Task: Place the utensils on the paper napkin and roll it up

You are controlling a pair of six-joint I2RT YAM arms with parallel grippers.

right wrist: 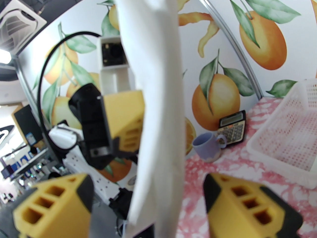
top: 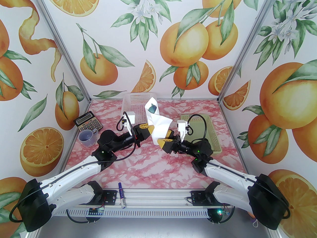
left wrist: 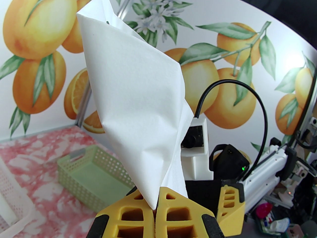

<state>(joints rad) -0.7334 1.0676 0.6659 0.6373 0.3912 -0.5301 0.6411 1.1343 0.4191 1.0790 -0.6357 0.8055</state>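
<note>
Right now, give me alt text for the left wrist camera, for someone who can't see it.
The left gripper is pinched shut on the lower tip of a thin white paper napkin, which stands up in a loose cone. Behind it, a pale green perforated plastic basket sits on the pink marbled table.

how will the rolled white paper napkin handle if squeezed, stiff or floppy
Probably floppy: the white paper napkin creases and bends above the shut left gripper pinching it. Likely top-heavy, as dark teal plastic utensils sit in its upper end and might slide out if tilted. It would likely crumple if the open right gripper closes.
</note>
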